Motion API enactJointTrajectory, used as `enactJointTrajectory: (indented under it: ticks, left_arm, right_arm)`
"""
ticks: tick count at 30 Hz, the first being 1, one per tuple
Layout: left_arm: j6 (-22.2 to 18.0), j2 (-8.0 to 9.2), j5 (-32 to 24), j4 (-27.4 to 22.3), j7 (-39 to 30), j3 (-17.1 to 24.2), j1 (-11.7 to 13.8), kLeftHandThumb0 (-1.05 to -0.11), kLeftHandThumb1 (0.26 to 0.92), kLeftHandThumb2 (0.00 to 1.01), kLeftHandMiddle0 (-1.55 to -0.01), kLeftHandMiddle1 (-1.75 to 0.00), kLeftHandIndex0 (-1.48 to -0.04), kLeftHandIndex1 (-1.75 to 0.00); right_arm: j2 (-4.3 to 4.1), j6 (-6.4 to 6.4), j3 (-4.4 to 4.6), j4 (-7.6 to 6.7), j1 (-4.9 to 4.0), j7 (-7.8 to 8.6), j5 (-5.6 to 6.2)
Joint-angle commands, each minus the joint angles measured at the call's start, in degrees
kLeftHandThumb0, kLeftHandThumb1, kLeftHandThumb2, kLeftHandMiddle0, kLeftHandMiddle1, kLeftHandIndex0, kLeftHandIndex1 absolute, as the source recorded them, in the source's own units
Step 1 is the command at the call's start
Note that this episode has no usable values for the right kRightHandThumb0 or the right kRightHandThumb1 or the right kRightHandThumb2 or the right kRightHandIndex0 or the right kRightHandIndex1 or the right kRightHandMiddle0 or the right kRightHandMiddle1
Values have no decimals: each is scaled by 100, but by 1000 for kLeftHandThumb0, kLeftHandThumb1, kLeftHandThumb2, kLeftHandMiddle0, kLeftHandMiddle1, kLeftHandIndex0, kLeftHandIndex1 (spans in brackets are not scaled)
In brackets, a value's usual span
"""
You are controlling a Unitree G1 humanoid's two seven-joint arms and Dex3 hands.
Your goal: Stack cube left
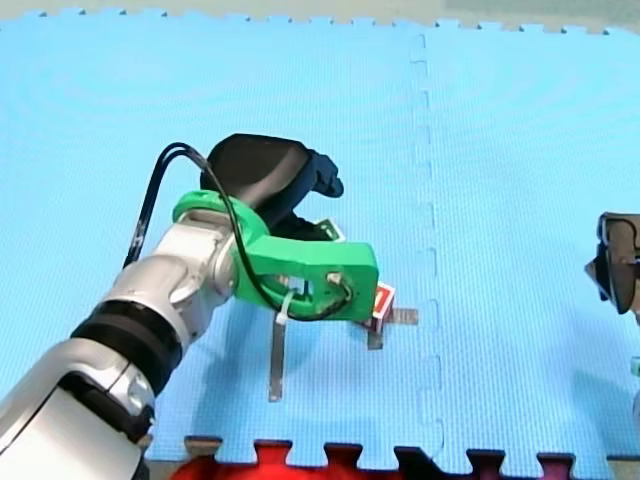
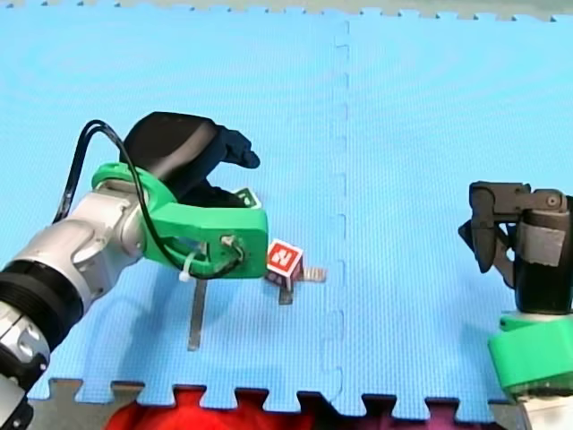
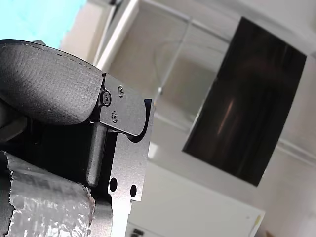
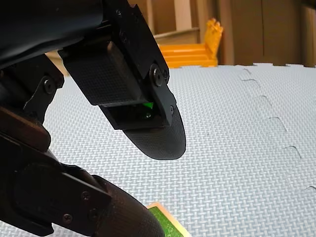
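Red cube (image 2: 283, 259) sits on the blue foam mat (image 2: 421, 134), not far from the mat's toothed near edge, where something red (image 2: 179, 414) shows beneath. It stands on a short strip of grey tape (image 2: 311, 273), and a longer strip (image 2: 195, 321) lies just to its left. The green wrist bracket (image 2: 201, 235) of the left arm is just beside the cube and cuts off its left side in the first head view.

Just behind it, the left hand (image 2: 183, 152) curls its black fingers (image 2: 235, 158) over a green cube (image 2: 248, 196). They appear to clasp it, though only one white-edged corner shows. In the second wrist view a finger pad (image 4: 148, 133) hides all but a green sliver, and whether the cube touches the mat cannot be made out.

The right hand (image 2: 501, 228) holds nothing near the mat's right edge, well apart from both cubes.

Beyond, open mat runs to the far edge, crossed by one jigsaw seam (image 2: 345, 134).
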Motion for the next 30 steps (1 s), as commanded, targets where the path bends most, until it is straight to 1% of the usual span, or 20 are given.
enactJointTrajectory:
  ticks: [1,4,6,10,14,19,21,22,24,30]
  left_arm:
    - [9,48,23,-19,-91,-37,-54,-649,724,6,-802,-1746,-1002,-1]
    - [50,62,38,-48,-286,-73,-74,-660,725,5,-825,-1746,-1004,-2]
    - [77,67,39,-63,-412,-88,-85,-666,726,5,-835,-1746,-1009,-4]
    - [169,-20,38,34,-504,-116,-76,-677,726,3,-851,-1746,-1022,-9]
    - [235,-50,36,18,-531,-121,-64,-678,727,3,-855,-1746,-1030,-10]
    - [348,-48,97,-60,-629,-189,-43,-679,729,3,-855,-1746,-1035,-10]
    - [412,-51,133,-69,-694,-231,-35,-686,731,4,-855,-1746,-1011,-5]
    - [434,-54,136,-66,-727,-242,-27,-693,732,4,-855,-1746,-952,-2]
    - [459,-67,116,-31,-815,-253,-17,-701,733,4,-855,-1746,-912,0]
    - [484,-162,102,180,-838,-298,-7,-707,737,4,-904,-1746,-939,-15]
  right_arm:
    - [-33,55,-33,-108,56,-15,4]
    - [-38,112,-55,-206,98,-77,-67]
    - [-46,131,-65,-246,113,-105,-102]
    - [-60,152,-71,-315,140,-117,-132]
    - [-58,180,-70,-398,186,-113,-140]
    - [-61,228,-69,-522,249,-98,-134]
    - [-67,232,-69,-540,263,-89,-125]
    - [-70,233,-70,-549,269,-83,-121]
    - [-69,234,-70,-572,282,-80,-120]
    - [-72,218,-71,-621,309,-50,-87]
